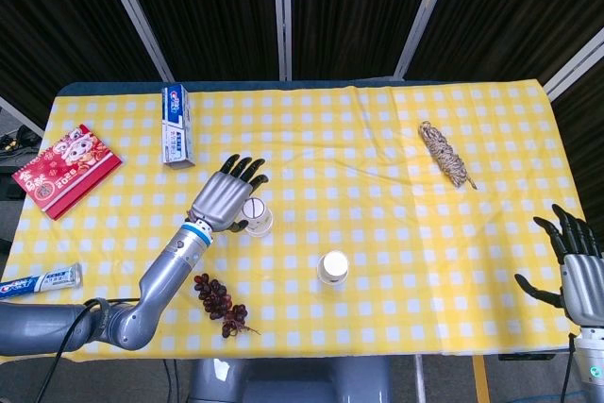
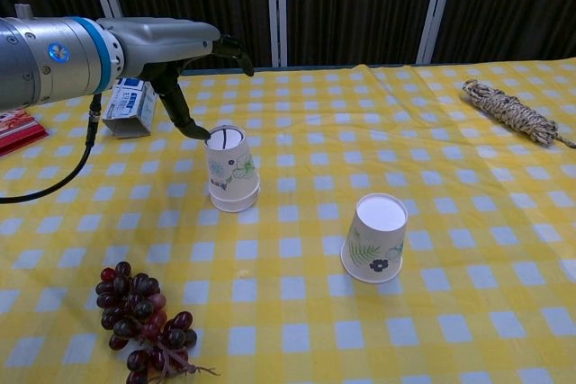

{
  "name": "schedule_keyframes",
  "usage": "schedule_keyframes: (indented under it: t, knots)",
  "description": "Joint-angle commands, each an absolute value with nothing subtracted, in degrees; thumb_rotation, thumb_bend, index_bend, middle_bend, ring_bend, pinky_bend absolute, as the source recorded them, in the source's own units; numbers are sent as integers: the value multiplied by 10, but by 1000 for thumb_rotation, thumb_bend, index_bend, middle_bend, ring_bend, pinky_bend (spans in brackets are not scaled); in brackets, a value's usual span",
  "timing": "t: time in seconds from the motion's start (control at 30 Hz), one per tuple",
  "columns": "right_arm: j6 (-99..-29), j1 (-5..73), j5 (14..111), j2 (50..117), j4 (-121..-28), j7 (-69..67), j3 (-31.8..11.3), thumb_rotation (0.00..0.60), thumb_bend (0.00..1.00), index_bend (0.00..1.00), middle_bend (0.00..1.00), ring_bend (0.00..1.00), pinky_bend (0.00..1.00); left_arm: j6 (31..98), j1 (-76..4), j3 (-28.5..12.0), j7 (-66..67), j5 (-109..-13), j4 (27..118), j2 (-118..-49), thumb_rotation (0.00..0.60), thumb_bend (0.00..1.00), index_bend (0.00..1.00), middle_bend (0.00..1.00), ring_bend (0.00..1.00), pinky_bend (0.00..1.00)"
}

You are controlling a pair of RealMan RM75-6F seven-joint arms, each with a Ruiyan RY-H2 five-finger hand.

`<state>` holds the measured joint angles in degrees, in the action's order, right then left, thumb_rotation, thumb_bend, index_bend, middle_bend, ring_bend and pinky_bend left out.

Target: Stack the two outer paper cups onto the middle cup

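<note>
- Left hand hovers over the stack, fingers spread, holding nothing; one cup looks nested.
- Lone cup near the front edge remains unstacked.
- Right hand idles open at the right edge.

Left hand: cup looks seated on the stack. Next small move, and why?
Probably lift the left hand up and clear. The stacked cups sit nested and upright, and the fingers are spread with only the thumb tip near the rim. The lone cup still stands apart, so the right hand, open at the table edge, likely takes it next.
</note>
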<state>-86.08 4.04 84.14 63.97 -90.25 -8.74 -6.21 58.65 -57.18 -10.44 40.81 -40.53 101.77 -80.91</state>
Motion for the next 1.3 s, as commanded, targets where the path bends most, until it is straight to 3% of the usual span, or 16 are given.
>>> schedule_keyframes:
  t: [0.03, 0.3, 0.63, 0.9, 1.03, 1.3]
  knots:
    - [-861, 40, 841, 640, -903, -87, -62, 600, 60, 193, 0, 0, 0, 589, -570, -103, 404, -409, 1021, -806, 600, 201, 118, 0, 0, 0]
    - [-853, 42, 837, 639, -904, -80, -60, 600, 60, 193, 0, 0, 0, 629, -533, -89, 362, -467, 1053, -775, 600, 201, 110, 0, 0, 0]
    - [-858, 42, 846, 643, -909, -60, -57, 600, 61, 193, 0, 0, 0, 789, -372, 12, 255, -663, 1086, -710, 600, 201, 54, 0, 0, 0]
    - [-857, 45, 857, 654, -911, -32, -50, 600, 60, 193, 0, 0, 0, 912, -238, 94, 181, -783, 1032, -693, 600, 192, 3, 0, 0, 0]
    - [-853, 51, 869, 660, -921, -19, -47, 600, 56, 193, 0, 0, 0, 962, -176, 128, 136, -816, 989, -685, 600, 128, 0, 0, 0, 0]
    - [-814, 97, 899, 661, -996, 49, -59, 600, 41, 204, 0, 0, 0, 1003, -110, 136, 80, -851, 938, -678, 600, 118, 0, 0, 0, 0]
